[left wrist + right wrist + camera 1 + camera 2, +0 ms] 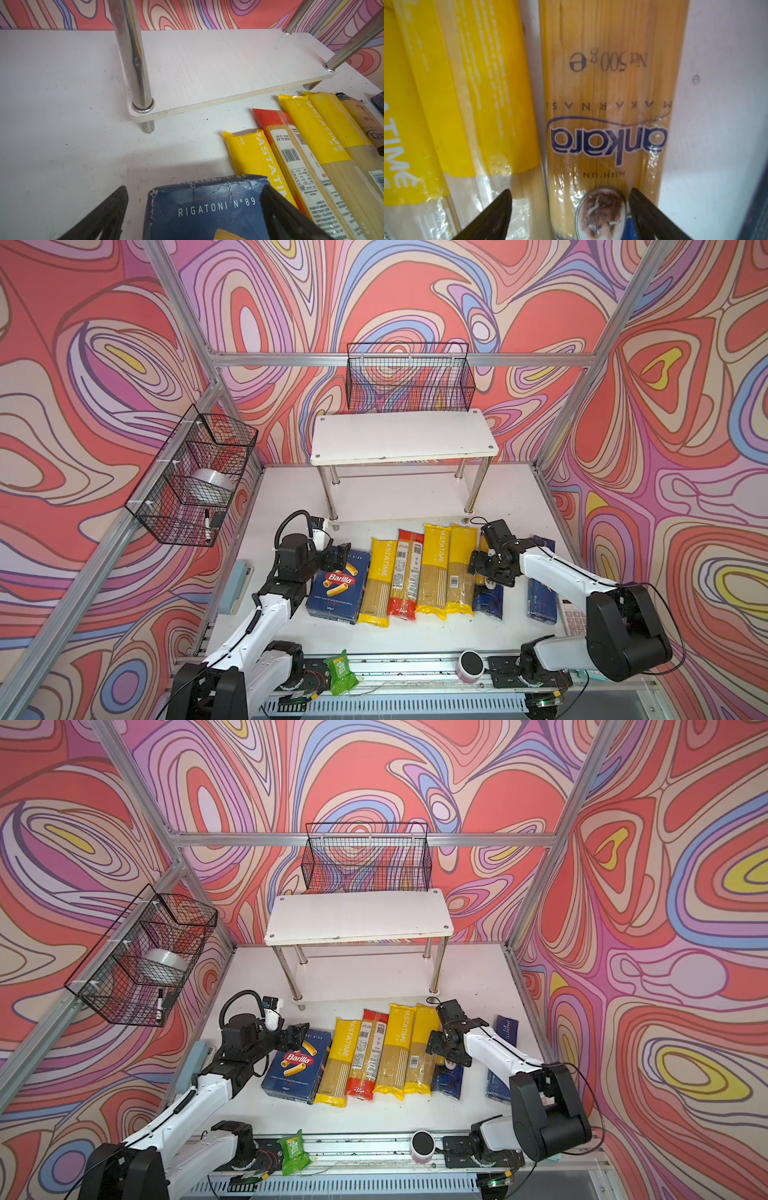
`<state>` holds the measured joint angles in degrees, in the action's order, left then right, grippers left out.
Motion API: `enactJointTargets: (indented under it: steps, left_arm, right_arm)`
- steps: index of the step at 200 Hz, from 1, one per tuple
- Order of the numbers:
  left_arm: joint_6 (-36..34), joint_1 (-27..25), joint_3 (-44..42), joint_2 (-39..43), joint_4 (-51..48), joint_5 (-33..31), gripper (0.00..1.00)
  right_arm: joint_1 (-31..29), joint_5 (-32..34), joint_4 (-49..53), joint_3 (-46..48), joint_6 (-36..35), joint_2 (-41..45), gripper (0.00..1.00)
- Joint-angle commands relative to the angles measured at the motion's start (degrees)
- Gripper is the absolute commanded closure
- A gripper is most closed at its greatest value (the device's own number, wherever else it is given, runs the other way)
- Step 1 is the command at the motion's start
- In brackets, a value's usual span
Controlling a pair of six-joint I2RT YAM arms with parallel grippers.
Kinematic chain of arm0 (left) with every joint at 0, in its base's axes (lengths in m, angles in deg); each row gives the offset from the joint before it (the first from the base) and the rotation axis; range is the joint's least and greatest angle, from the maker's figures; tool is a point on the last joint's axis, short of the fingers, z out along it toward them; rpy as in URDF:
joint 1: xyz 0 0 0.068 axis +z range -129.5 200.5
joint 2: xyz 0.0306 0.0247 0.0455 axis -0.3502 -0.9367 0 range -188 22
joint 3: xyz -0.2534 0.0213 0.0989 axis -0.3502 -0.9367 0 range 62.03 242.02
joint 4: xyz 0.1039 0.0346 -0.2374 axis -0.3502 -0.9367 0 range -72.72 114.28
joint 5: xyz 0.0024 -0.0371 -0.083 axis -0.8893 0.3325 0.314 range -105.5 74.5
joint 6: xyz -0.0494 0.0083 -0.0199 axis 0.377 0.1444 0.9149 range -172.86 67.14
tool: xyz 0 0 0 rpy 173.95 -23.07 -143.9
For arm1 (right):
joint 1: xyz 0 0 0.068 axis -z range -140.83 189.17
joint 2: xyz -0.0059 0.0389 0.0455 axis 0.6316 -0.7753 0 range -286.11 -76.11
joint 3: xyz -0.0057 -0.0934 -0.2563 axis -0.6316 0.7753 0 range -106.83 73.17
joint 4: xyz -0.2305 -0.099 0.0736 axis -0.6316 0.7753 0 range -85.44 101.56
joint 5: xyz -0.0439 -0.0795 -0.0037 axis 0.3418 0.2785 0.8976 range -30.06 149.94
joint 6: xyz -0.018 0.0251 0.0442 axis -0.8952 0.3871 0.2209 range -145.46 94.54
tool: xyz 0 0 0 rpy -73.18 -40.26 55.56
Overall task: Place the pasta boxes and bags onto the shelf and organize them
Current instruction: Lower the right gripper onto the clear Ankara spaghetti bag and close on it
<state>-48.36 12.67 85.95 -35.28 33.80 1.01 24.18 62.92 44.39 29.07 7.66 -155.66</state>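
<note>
All the pasta is lying flat on the table in one row just near of the shelf. The packs are lying side by side with their ends pointing at it, probably so that each can go straight ahead onto a board.

From the left, the rigatoni box is starting the row. Next come the three yellow bags, with the red bag lying after the first of them, and then the blue bag. The spaghetti box is lying apart on the right, partly under the right arm. Both shelf boards are standing bare, so I judge the job is only beginning.

The left gripper is hanging wide open at the far end of the rigatoni box and gripping nothing. One finger is over bare table beyond the box's outer side, and the other is by the side facing the first yellow bag. It looks to be lining up across the box's width, a sensible first pick since that side is free.

The right gripper is pointing down over the blue bag, its jaws spread wide and empty. One finger is sitting over the neighbouring yellow bag and the other over the blue bag itself. Closing here would likely catch both, so it seems to need a shift right. Whether the tips are touching the wrap, I cannot tell.
</note>
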Motion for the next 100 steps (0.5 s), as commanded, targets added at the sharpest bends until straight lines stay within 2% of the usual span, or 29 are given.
enactJointTargets:
  steps: [1, 100]
  left_arm:
    - [-0.99, 0.12, 1.75, -0.55, -0.42, 0.72, 0.0]
    - [-1.06, 0.1, 1.83, -0.53, -0.55, 1.02, 0.0]
  right_arm:
    - [0.03, 5.93, 5.94, -2.41, 0.74, 1.45, 0.07]
    - [0.11, 2.0, -0.65, 0.77, 2.05, -3.11, 0.07]
